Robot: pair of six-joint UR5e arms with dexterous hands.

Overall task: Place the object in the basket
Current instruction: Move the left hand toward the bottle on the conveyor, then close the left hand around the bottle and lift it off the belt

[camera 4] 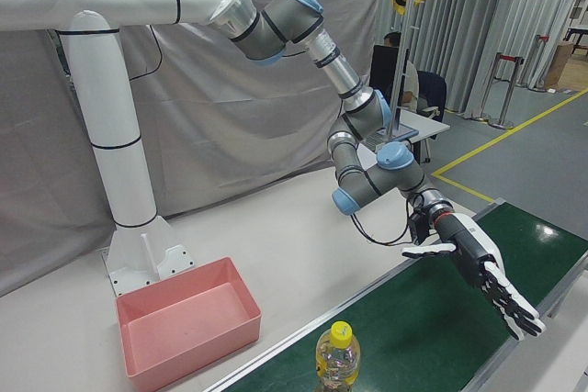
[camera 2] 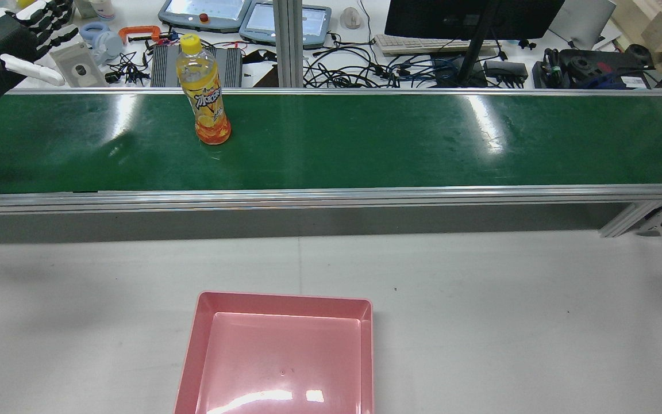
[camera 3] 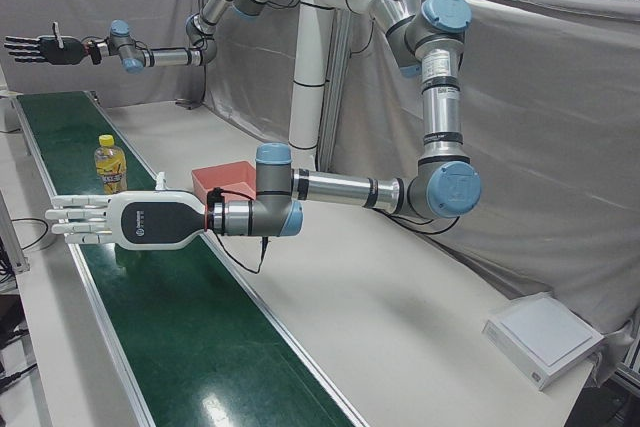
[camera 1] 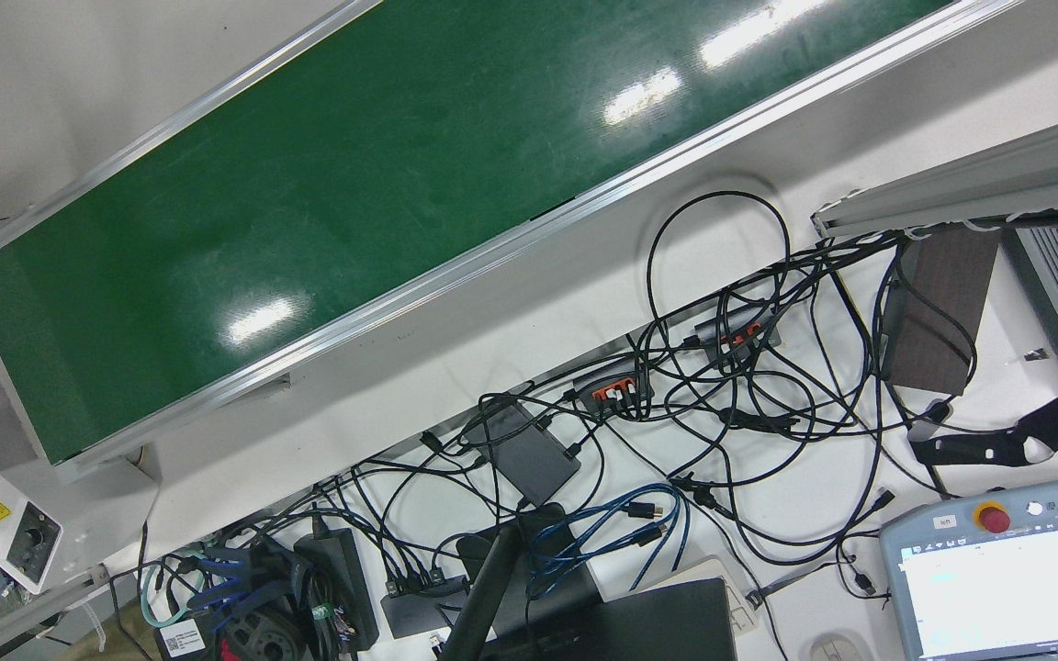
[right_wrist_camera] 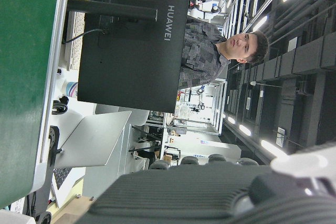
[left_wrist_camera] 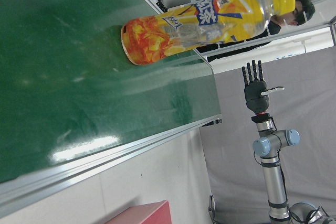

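An orange drink bottle (camera 2: 203, 92) with a yellow cap stands upright on the green belt (camera 2: 365, 138); it also shows in the corner views (camera 3: 109, 165) (camera 4: 337, 360). In the left hand view the bottle (left_wrist_camera: 205, 19) fills the top. My left hand (camera 2: 3, 43) hovers open over the belt's left end, fingers spread, well apart from the bottle; the corner views show this left hand (camera 3: 100, 219) (camera 4: 478, 268) too. My right hand (camera 3: 40, 48) is open and raised above the far end of the belt, and this right hand (left_wrist_camera: 254, 85) holds nothing. The pink basket (camera 2: 285, 299) sits empty on the white table.
Behind the belt lie tangled cables (camera 1: 722, 386), teach pendants (camera 2: 204, 12), a keyboard and a monitor (right_wrist_camera: 131, 35). A person (right_wrist_camera: 210, 45) sits beyond the monitor. A white flat box (camera 3: 545, 337) lies on the table's corner. Grey curtains hang behind the pedestal (camera 4: 119, 162).
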